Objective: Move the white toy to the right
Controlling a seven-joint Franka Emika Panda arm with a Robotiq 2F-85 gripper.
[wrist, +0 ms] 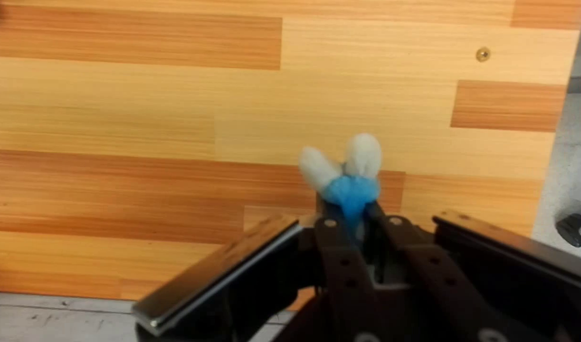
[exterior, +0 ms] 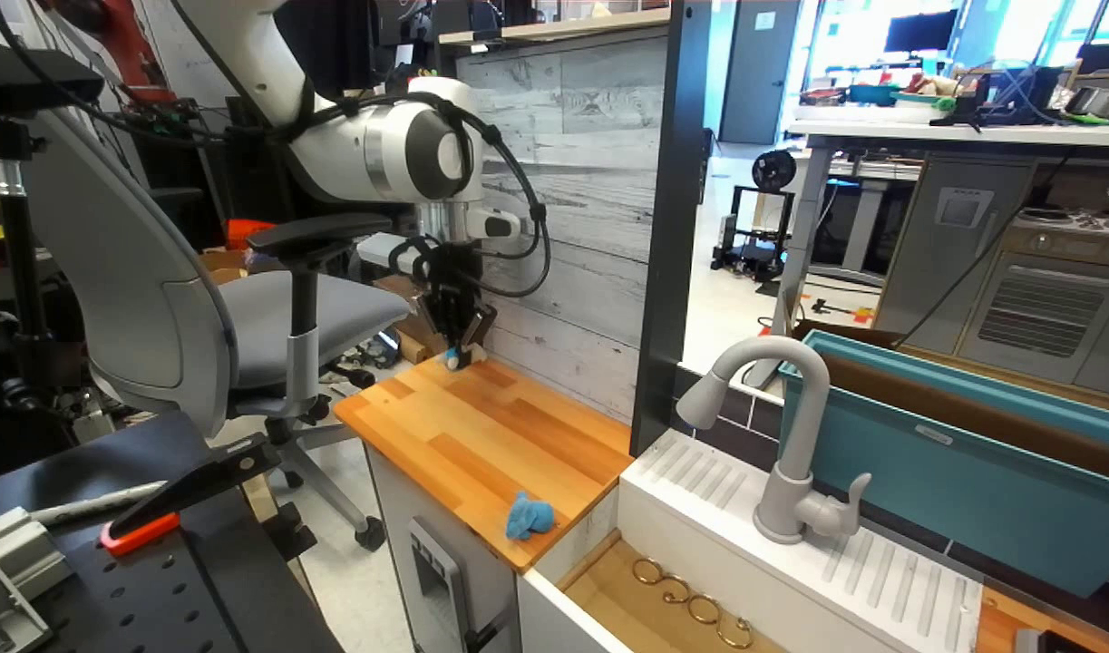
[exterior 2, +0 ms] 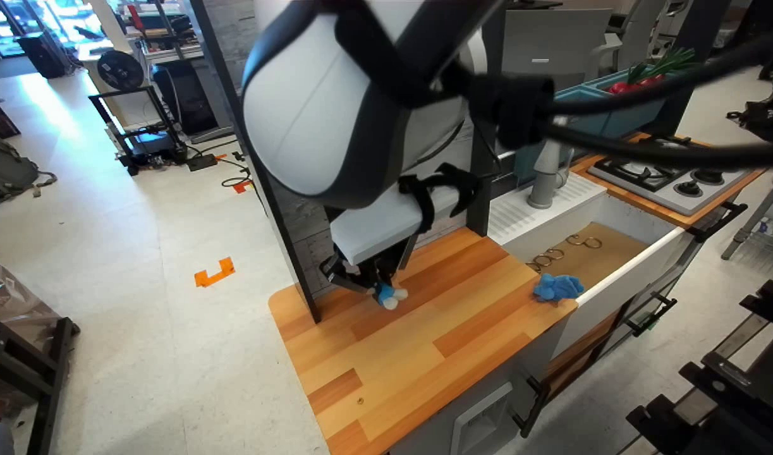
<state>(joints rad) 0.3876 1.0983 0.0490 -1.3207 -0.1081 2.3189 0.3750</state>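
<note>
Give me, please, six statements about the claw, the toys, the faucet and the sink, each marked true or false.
1. The claw holds the white toy. True.
2. The blue toy lies on the wooden counter. True.
3. The blue toy touches the claw. False: it lies apart from it, near the sink.
4. The white toy is white all over. False: it also shows bright blue.
5. The faucet is grey. True.
6. The sink is bare inside. False: gold-coloured curled pieces lie on its bottom.
</note>
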